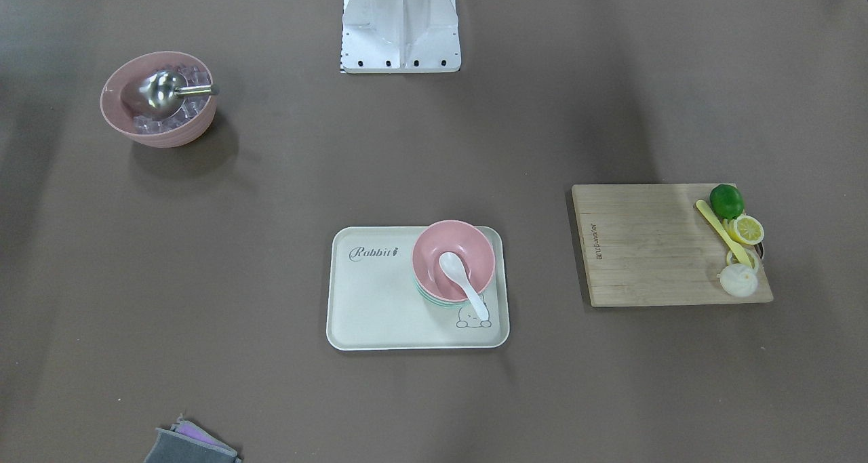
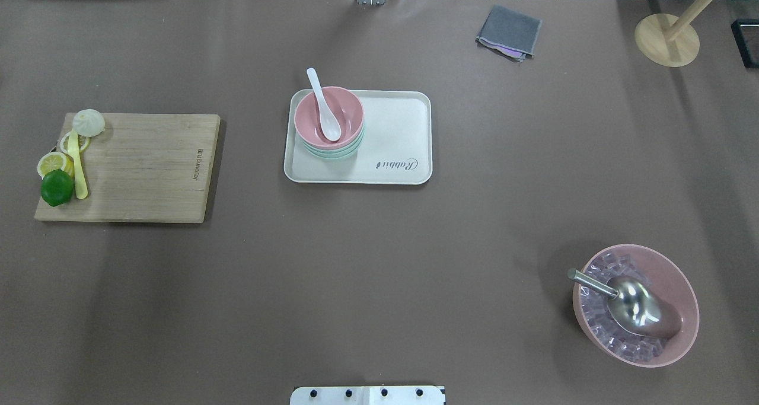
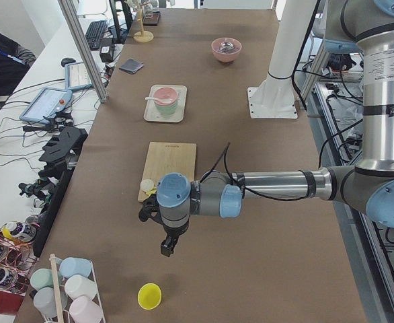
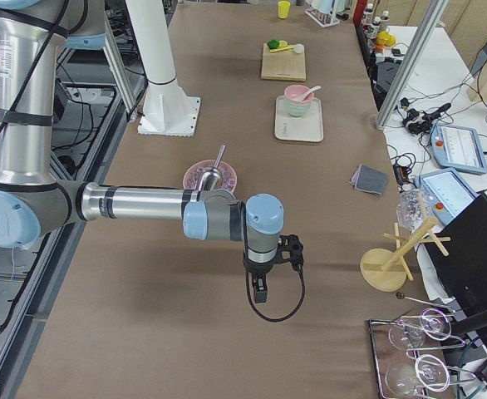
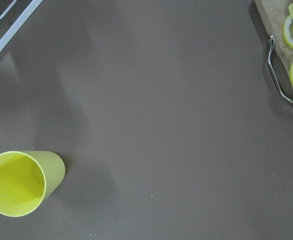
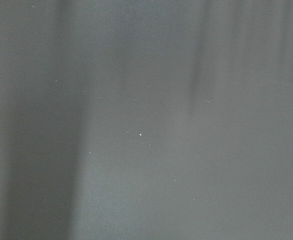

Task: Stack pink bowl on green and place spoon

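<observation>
Exterior left: spoon (image 3: 154,99) sits well apart from left pincer (image 3: 165,249); cannot tell its state.

— How is the light falling?
— Soft and even from overhead, laying broad pale bands across the table (image 2: 379,245). The ice bowl (image 1: 183,132) is casting a soft shadow.
— Any glare or blur?
— The scoop (image 2: 637,310) is glinting and the spoon (image 2: 323,108) is showing crisp. The right wrist view is giving only dim, streaky grey.
</observation>
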Motion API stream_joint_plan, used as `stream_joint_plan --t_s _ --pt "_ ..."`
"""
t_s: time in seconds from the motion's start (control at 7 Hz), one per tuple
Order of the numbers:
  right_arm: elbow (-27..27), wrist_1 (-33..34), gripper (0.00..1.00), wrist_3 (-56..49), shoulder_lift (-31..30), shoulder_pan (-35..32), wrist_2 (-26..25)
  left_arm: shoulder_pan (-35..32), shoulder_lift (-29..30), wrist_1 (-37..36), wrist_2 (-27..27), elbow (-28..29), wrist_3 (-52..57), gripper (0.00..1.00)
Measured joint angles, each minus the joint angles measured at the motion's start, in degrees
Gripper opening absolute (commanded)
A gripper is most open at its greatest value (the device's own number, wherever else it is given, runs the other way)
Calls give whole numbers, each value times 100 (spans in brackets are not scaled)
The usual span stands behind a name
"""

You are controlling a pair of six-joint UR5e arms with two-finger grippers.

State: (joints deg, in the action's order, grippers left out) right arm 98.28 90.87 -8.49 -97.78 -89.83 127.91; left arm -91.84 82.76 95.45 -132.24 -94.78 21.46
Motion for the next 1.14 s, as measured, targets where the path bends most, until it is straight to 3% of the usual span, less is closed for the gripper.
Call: stream_joint_plan --t_s 1.14 --pt "12 -7 100 5 30 3 40 -3 -155 34 22 -196 24 98"
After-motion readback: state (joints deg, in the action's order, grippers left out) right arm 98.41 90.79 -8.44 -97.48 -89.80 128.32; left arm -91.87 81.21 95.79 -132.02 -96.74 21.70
